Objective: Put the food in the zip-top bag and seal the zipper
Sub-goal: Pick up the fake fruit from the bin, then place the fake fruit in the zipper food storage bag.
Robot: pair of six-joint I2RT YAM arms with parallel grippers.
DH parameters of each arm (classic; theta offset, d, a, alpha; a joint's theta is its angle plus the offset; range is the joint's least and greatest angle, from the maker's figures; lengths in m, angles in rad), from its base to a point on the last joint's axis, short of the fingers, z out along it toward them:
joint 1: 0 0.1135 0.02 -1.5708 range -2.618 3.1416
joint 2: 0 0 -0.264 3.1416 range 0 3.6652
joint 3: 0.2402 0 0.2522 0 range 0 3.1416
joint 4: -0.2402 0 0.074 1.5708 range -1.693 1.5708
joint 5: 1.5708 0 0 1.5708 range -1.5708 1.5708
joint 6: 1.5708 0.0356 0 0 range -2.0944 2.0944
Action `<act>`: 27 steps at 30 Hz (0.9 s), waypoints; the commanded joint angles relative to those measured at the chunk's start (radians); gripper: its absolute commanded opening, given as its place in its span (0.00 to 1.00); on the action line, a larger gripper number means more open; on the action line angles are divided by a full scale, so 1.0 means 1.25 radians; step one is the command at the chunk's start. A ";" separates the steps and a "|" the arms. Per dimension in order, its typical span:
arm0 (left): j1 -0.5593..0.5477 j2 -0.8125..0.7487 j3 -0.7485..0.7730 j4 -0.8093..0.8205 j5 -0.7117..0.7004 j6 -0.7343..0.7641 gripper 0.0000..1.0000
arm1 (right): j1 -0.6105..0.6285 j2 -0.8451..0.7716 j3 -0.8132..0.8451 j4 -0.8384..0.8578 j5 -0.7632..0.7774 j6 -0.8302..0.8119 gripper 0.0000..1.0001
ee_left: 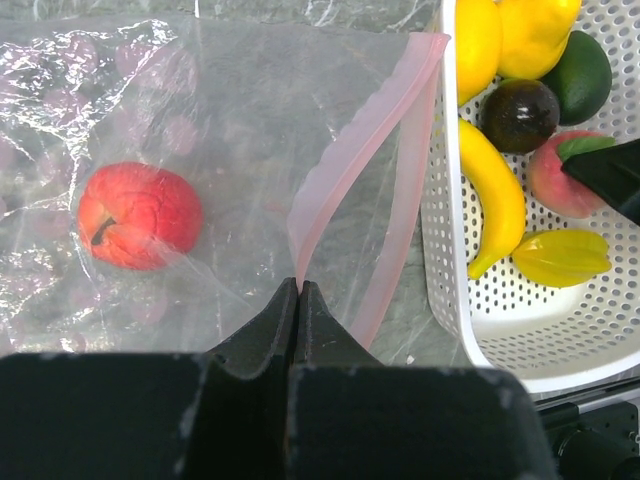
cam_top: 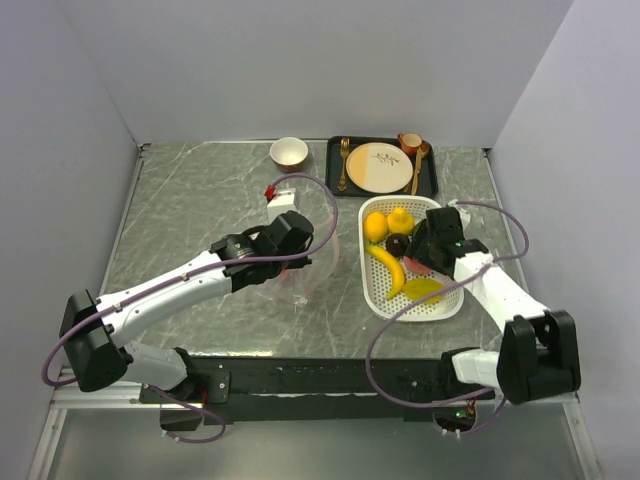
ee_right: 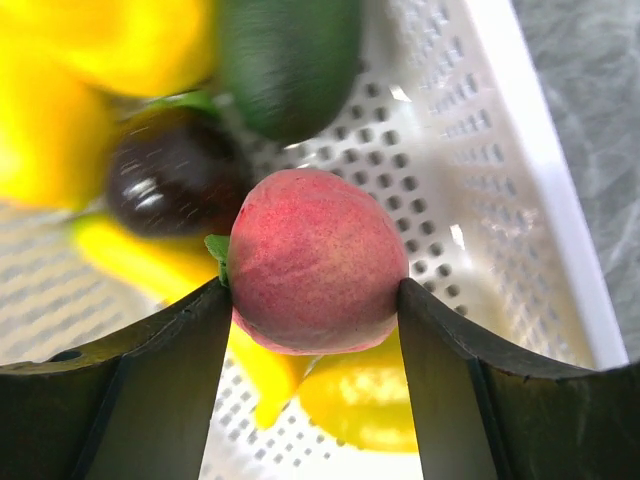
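Observation:
The zip-top bag [ee_left: 220,110] hangs from my left gripper with a red apple [ee_left: 140,215] inside. My left gripper [ee_left: 298,285] is shut on the bag's pink zipper [ee_left: 370,130], holding the mouth edge up. In the white basket [ee_left: 440,240] to the right lie a banana [ee_left: 495,210], a dark purple ball [ee_left: 520,112], a yellow-green piece [ee_left: 560,255] and other yellow fruits. My right gripper [ee_right: 315,300] reaches into the basket [cam_top: 420,315]. Its two fingers [ee_right: 180,370] press on both sides of the pink peach [ee_right: 318,260].
A black tray with a beige plate and cutlery [cam_top: 380,167] and a small cup [cam_top: 410,143] stands at the back. A white bowl [cam_top: 289,153] sits to its left. Grey walls close in the table on three sides.

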 commanded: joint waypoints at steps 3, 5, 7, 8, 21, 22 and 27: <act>-0.001 0.004 0.002 0.020 0.010 0.001 0.01 | -0.003 -0.170 -0.004 0.011 -0.124 -0.019 0.46; 0.000 0.005 0.007 0.019 0.013 0.006 0.01 | -0.004 -0.217 -0.008 0.013 -0.143 -0.014 0.46; -0.001 0.010 0.008 0.020 0.013 0.006 0.01 | -0.003 -0.240 -0.009 0.020 -0.188 -0.014 0.43; -0.001 0.010 0.012 0.021 0.013 0.008 0.01 | -0.003 -0.257 -0.010 0.024 -0.209 -0.014 0.43; 0.000 0.007 0.010 0.031 0.025 0.006 0.01 | 0.011 -0.275 -0.023 0.202 -0.603 0.066 0.43; 0.000 0.007 0.012 0.032 0.025 0.005 0.01 | 0.022 -0.272 -0.020 0.212 -0.613 0.065 0.43; 0.000 0.016 0.018 0.037 0.033 0.006 0.01 | 0.082 -0.237 0.007 0.218 -0.617 0.054 0.44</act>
